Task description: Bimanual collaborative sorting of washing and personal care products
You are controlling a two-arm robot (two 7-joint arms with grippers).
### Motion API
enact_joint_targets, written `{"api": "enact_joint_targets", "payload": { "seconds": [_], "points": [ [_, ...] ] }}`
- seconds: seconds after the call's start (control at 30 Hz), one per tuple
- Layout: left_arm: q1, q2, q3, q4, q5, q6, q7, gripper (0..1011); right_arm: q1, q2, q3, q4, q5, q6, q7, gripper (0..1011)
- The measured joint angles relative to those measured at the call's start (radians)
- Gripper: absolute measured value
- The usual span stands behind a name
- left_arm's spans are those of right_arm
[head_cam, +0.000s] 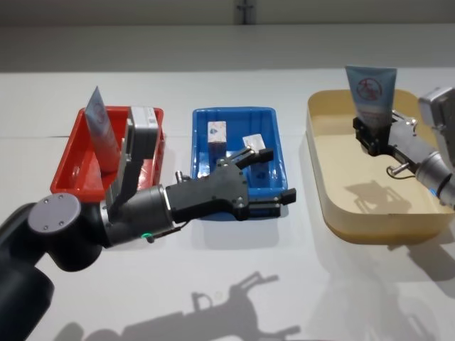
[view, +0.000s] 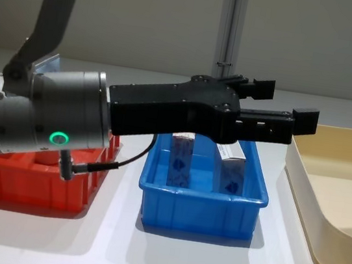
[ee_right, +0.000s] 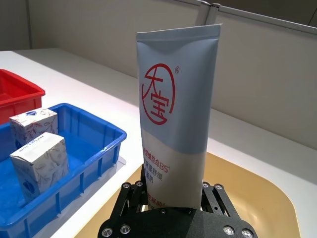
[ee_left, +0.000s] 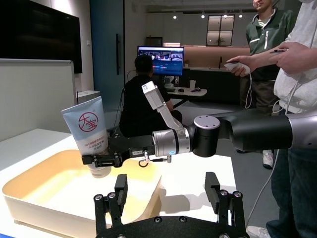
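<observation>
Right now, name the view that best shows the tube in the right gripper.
Right wrist view: the tube stands close, logo facing, base clamped by the right gripper. Head and left wrist views show it smaller; chest view crops it.

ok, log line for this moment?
left gripper: open, over blue tub | right gripper: shut on tube over beige tub | blue tub: two cartons | red tub: second tube

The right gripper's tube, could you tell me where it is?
On the right in the head view, the tube stands upright in the right gripper over the beige tub.
</observation>
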Motion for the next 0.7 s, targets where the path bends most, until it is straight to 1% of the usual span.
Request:
{"api": "enact_joint_targets", "payload": {
  "seconds": [0.4, 0.57, 0.7],
  "points": [
    [0.0, 0.0, 0.0, 0.0, 0.0, 0.0, 0.0, 1001, 0.071, -0.051, -0.001, 0.114, -0.05, -0.005, -0.018, 474],
    [0.0, 0.0, 0.0, 0.0, 0.0, 0.0, 0.0, 1001, 0.087, -0.071, 0.004, 0.148, -0.065, 0.012, -0.034, 475],
    [0.0, 0.0, 0.0, 0.0, 0.0, 0.0, 0.0, 1001, 0.094, -0.081, 0.012, 0.163, -0.071, 0.028, -0.044, 475]
  ]
}}
